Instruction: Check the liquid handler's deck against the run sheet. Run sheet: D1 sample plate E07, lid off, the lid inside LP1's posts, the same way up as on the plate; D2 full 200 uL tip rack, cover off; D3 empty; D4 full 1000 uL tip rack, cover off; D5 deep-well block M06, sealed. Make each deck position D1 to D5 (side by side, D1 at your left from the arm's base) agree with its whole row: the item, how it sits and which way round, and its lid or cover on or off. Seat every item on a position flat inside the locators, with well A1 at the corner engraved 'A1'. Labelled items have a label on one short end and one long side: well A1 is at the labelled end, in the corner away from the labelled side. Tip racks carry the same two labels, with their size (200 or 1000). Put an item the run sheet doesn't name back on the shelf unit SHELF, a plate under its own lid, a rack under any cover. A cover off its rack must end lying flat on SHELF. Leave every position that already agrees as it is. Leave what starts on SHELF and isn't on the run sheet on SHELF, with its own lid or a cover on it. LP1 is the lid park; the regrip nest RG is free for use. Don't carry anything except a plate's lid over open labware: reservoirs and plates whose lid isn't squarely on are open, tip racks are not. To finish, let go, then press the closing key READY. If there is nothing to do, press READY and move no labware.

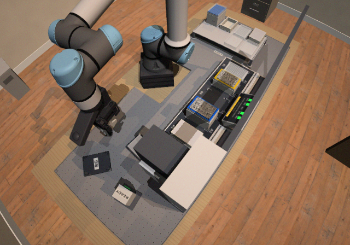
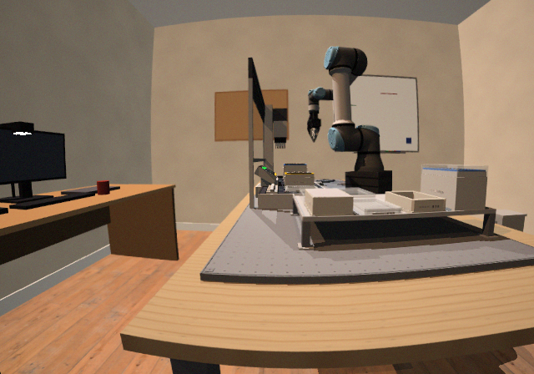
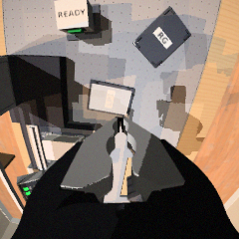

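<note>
Gripper [image 3: 119, 130] is closed with nothing held; READY [image 3: 73, 15] is seen ahead and a bit left, RG [image 3: 161, 37] ahead-right, both well below.

RG nest [image 1: 96, 163] beside READY key [image 1: 124, 196]

The arm [image 1: 175, 13] is built of pale beige tubes, dark grey joints capped light blue, and a black gripper [image 1: 109, 122].
</note>
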`<state>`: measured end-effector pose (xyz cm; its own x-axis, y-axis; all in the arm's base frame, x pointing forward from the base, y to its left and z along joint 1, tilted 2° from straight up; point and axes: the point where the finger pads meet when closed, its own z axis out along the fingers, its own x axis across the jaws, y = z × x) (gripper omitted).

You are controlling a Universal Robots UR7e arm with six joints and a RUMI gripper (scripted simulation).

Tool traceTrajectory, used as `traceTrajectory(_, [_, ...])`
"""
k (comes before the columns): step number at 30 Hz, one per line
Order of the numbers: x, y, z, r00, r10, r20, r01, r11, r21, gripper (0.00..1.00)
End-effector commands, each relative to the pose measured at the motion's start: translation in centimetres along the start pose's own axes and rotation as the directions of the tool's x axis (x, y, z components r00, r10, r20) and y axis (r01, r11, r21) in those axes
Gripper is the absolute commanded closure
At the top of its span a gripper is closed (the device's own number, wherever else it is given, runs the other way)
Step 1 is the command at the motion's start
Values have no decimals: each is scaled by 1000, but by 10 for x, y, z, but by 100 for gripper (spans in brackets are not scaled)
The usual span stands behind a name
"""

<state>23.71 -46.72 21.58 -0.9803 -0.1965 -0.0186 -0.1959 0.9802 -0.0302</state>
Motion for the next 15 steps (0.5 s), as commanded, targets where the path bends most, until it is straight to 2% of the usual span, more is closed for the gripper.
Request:
traceTrajectory(1, [4,-32,0,1000,-8,0,8,1000,-1,100])
traceTrajectory(3, [4,-32,0,1000,-8,0,8,1000,-1,100])
traceTrajectory(6, [6,-45,0,1000,-8,0,8,1000,-1,100])
traceTrajectory(15, [6,-45,0,1000,-8,0,8,1000,-1,100])
